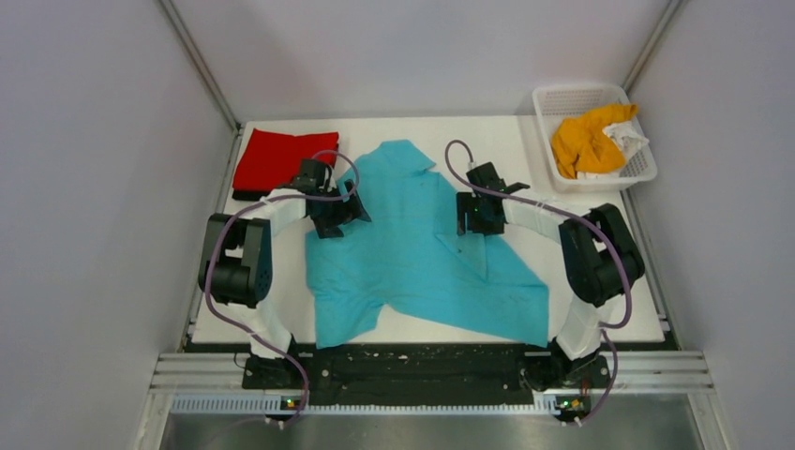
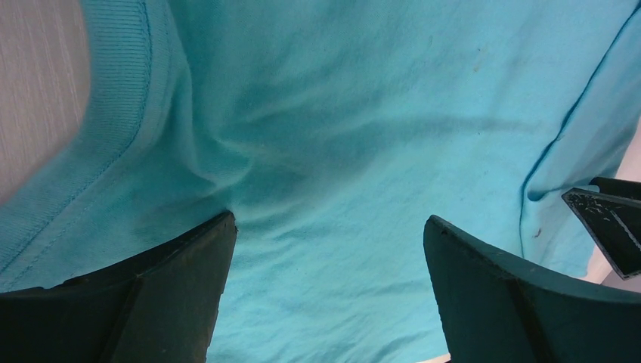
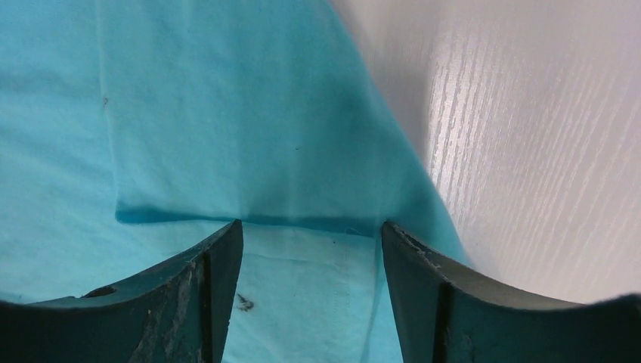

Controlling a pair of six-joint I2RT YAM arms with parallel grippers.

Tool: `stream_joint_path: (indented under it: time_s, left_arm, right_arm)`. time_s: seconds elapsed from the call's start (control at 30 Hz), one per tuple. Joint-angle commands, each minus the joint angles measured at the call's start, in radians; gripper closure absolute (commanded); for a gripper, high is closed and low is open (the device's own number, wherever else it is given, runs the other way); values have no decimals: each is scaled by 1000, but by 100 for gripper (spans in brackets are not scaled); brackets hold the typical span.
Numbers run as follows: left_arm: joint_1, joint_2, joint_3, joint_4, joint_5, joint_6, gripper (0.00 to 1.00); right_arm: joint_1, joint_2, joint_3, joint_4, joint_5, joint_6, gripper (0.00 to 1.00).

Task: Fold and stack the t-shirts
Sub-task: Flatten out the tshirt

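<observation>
1. Top external view: a turquoise t-shirt (image 1: 427, 248) of soft, rumpled cloth lies spread over the middle of the white tabletop (image 1: 600, 309). Its collar is toward the left, and its right side is folded over in a slanting flap. A red t-shirt (image 1: 281, 157) lies as a flat folded rectangle at the far left corner. A white mesh basket (image 1: 562, 98) at the far right corner holds a crumpled orange shirt (image 1: 586, 141) and some white cloth (image 1: 626, 141).
2. Only the left wrist view shows a ribbed, stitched band along the shirt's edge. The right wrist view shows a straight folded edge and the tabletop's fine wood grain.
3. The left gripper (image 2: 329, 219) has its fingers spread wide over wrinkled cloth and grips nothing. The right gripper (image 3: 311, 224) is also spread and empty, straddling the fold. Whether either one touches the cloth cannot be told.
</observation>
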Motion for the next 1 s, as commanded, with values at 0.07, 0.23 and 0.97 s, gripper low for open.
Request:
stream_joint_path:
  time_s: [0.07,0.23,0.97]
  left_arm:
    - [-2,5,-2,35,0,-10,1]
    - [-2,12,-2,33,-4,-10,1]
    - [-2,36,25,21,-26,-13,1]
  right_arm:
    - [-9,7,21,22,15,-6,45]
    - [-9,-36,2,-4,11,-3,49]
    - [-8,-45,-9,-66,37,-65,94]
